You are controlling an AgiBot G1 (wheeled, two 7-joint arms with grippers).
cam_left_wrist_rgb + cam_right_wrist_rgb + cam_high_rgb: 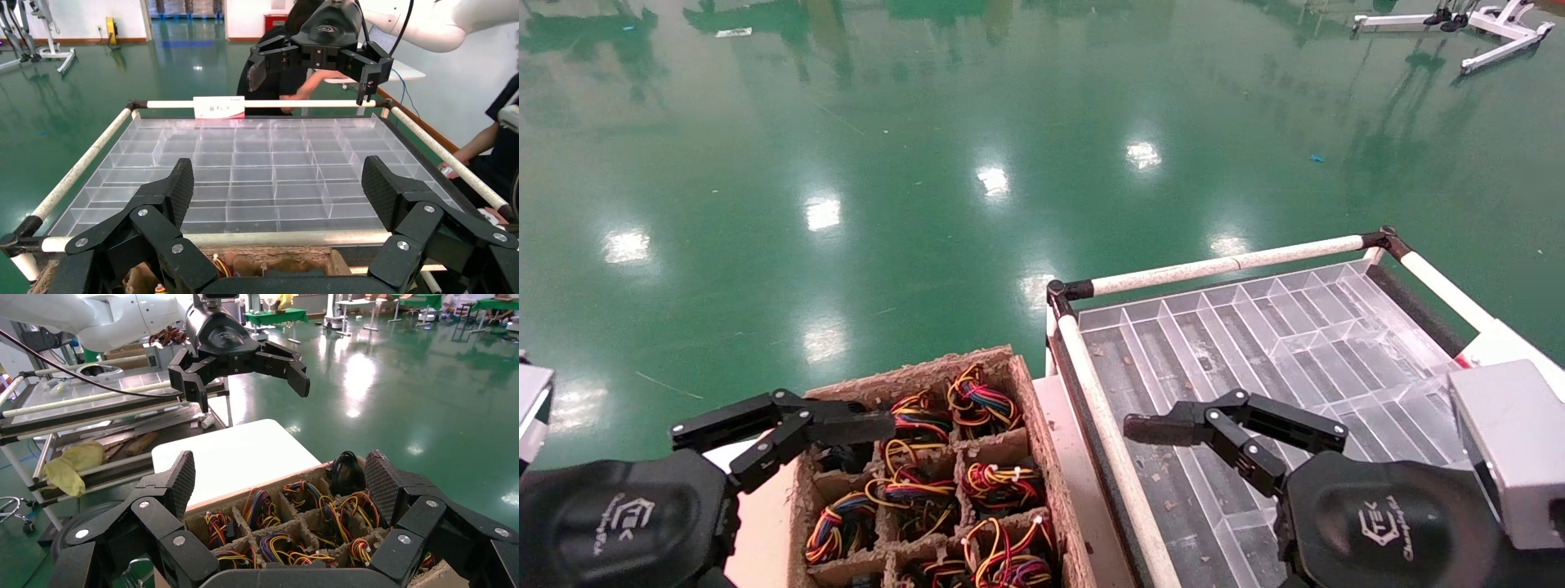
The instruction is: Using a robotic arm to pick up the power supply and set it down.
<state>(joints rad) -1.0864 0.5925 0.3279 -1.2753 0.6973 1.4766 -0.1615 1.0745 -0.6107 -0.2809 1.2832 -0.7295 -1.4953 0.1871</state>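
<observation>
Left hand (280, 190) is spread wide, nothing between its ribbed pads (177, 190), and it's hanging just above the far left corner of the cardboard crate (1027, 408). That looks like a ready stance, jaws opened ahead of a drop into one of the cells. Right below and beside it is the power supply (919, 425), one of many. Each sits nose-down in its own cardboard cell, so all that shows is the coiled red, yellow, blue and black wire bundle on top, with the metal body hidden. Packed that way they can't knock together, but I'd say the hand has little wall clearance and loose wires to snag on. No contact yet, so the pick hasn't begun. Across the gap, the right hand (278, 478) is spread just as wide and empty, poised over the clear divided tray (1254, 343) and touching nothing. It could be waiting to receive or simply parked out of the way; I can't say which. The tray lies on a cart framed by white tube rails (1222, 263), and its slots look bare apart from some brown crumbs, so it seems the likely set-down spot. It sits just beside the crate, which keeps the carry short. The crate itself rests on a pale bench (238, 453), with glossy green floor (928, 163) stretching beyond.
</observation>
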